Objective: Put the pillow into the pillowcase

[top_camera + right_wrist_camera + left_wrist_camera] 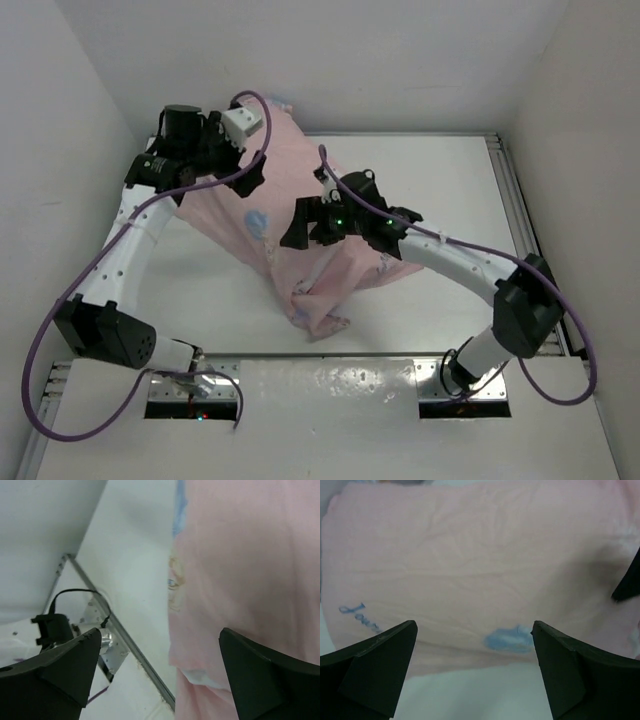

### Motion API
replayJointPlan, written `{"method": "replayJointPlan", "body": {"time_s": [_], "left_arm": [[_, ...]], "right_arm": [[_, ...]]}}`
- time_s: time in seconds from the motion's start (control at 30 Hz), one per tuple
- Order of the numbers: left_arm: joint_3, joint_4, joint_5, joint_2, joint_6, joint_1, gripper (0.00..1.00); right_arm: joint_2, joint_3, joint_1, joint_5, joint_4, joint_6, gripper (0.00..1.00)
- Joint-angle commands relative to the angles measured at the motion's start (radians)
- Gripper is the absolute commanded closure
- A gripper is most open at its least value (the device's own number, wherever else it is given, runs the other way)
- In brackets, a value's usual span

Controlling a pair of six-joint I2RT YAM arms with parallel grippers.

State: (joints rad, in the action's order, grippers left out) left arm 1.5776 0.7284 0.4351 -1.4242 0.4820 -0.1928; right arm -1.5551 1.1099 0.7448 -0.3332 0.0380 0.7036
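Here the pillowcase (pixel 262 190) lies bulging, pale-pink side out, on the middle of the tabletop (pixel 440 190). The left hand (pixel 474 630) hovers released at its far-left end; the right hand (pixel 159 632), likewise released, hangs over its middle.

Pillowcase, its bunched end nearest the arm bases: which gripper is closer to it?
Right. The right gripper hangs open over the middle of the pillowcase, just beyond the bunched end. The left gripper is open at the far left part, much farther away.
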Motion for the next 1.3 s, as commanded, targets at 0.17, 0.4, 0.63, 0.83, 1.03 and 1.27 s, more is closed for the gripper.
{"method": "replayJointPlan", "body": {"time_s": [0.17, 0.4, 0.63, 0.83, 1.03, 1.27], "left_arm": [[-0.270, 0.244, -0.205, 0.128, 0.328, -0.352, 0.61], [-0.410, 0.143, -0.363, 0.085, 0.380, -0.778, 0.39], [-0.418, 0.112, -0.237, -0.039, 0.514, -0.803, 0.00], [-0.585, -0.029, -0.142, -0.125, 0.449, -0.795, 0.00], [-0.697, -0.323, -0.182, -0.154, 0.186, -0.751, 0.05], [-0.605, -0.265, -0.208, -0.131, 0.070, -0.637, 1.00]], "right_arm": [[0.319, 0.025, -0.440, 0.166, 0.477, 0.017, 0.03], [0.175, -0.028, -0.835, 0.158, 0.565, 0.008, 0.40], [0.014, -0.149, -0.861, 0.347, 0.456, 0.071, 0.12], [-0.118, -0.150, -0.811, 0.364, 0.376, 0.099, 0.07], [-0.209, -0.214, -0.777, 0.287, 0.243, 0.146, 0.38], [-0.212, -0.245, -0.774, 0.249, 0.146, 0.143, 1.00]]}}
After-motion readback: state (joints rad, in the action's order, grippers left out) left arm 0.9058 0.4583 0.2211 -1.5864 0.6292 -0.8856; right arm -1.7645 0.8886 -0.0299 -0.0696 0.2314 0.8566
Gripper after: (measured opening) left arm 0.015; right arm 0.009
